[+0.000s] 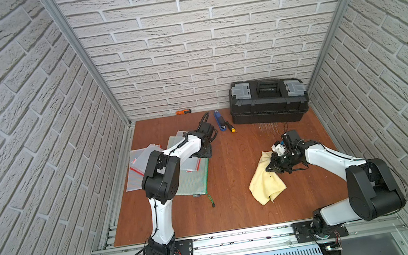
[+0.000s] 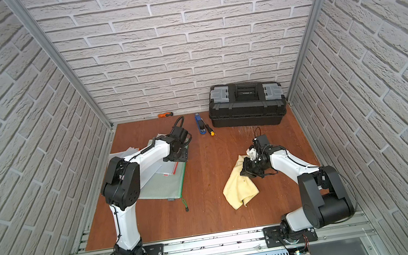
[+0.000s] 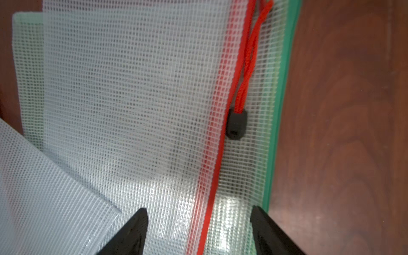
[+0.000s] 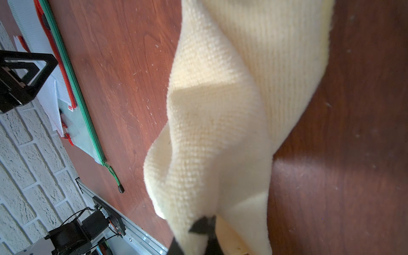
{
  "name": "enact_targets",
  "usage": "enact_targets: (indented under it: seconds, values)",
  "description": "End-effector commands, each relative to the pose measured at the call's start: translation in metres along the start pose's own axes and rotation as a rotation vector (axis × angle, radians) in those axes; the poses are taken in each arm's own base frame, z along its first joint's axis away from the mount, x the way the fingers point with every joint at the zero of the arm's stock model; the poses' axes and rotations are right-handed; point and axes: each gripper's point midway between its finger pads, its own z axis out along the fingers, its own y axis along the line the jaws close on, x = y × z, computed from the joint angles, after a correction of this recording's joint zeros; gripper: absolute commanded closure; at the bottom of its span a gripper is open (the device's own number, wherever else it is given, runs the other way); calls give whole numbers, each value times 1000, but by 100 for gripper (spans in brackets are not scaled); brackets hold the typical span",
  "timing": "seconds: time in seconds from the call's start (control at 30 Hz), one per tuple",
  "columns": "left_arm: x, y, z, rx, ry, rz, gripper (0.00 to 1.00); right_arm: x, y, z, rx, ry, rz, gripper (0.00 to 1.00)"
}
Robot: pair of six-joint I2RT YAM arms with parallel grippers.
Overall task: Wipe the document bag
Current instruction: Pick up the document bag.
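Yellow microfibre cloth (image 4: 220, 110) fills the right wrist view, a fold pinched in the right gripper (image 4: 205, 227), apparently ready for wiping. The left gripper (image 3: 198, 212), jaws spread, straddles a red-zipped pouch (image 3: 132, 88) lying on the green-edged document bag (image 1: 192, 182), probably to steady it. White brick-pattern walls (image 1: 210, 35) enclose the reddish wooden tabletop (image 1: 236, 198).
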Motion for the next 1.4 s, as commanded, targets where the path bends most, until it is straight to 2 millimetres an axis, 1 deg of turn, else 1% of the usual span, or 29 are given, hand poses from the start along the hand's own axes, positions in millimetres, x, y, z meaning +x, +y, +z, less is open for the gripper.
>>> enact_targets:
  seconds: [0.0, 0.27, 0.33, 0.4, 0.47, 0.53, 0.57, 0.63, 0.73, 0.77, 0.83, 0.93, 1.03, 1.1, 1.17, 1.2, 1.23, 1.3, 1.37]
  values:
    - [-4, 4, -1, 12, -21, -28, 28, 1, 3, -2, -2, -1, -23, 98]
    - [4, 6, 20, -10, 18, -20, 40, 1, 3, -5, 8, -6, -29, 98]
    - [8, 6, 26, -12, 31, -12, 45, 3, 1, -5, 14, -4, -26, 98]
    - [11, 5, 30, -11, 42, -7, 48, 3, 0, -5, 16, -2, -26, 98]
    - [15, 4, 33, -11, 53, -3, 53, 4, 0, -4, 16, -1, -24, 98]
    - [18, 4, 36, -12, 62, 0, 54, 4, 0, -4, 15, -1, -23, 98]
    - [19, 3, 37, -9, 67, 2, 57, 4, 0, -4, 12, -1, -23, 98]
    - [21, 2, 39, -4, 72, 4, 65, 3, 1, -4, 13, -4, -24, 98]
    - [22, 1, 40, 1, 77, 5, 82, 2, 1, -5, 13, -4, -23, 98]
    - [23, 1, 41, 2, 78, 5, 90, 2, 1, -5, 12, -5, -24, 98]
    - [23, 0, 41, 5, 80, 6, 100, 2, 2, -5, 12, -5, -26, 98]
    - [20, -1, 37, 13, 72, 4, 100, 3, 0, -5, 15, -5, -25, 98]
    - [12, -4, 24, 30, 44, 5, 100, 4, 0, -4, 15, -4, -22, 98]
    - [3, -9, 6, 46, 13, 14, 100, 4, 0, -4, 14, -3, -21, 98]
    - [-11, -18, -19, 74, -40, 26, 100, 4, 0, -5, 13, -7, -23, 98]
    - [-15, -24, -32, 87, -60, 35, 100, 4, 0, -5, 14, -7, -22, 98]
    - [-22, -33, -48, 106, -90, 47, 100, 3, 0, -6, 17, -10, -22, 98]
    - [-29, -55, -78, 147, -147, 77, 100, 2, 0, -7, 23, -18, -26, 98]
    - [-32, -84, -109, 224, -194, 96, 100, 0, 2, -9, 23, -27, -26, 98]
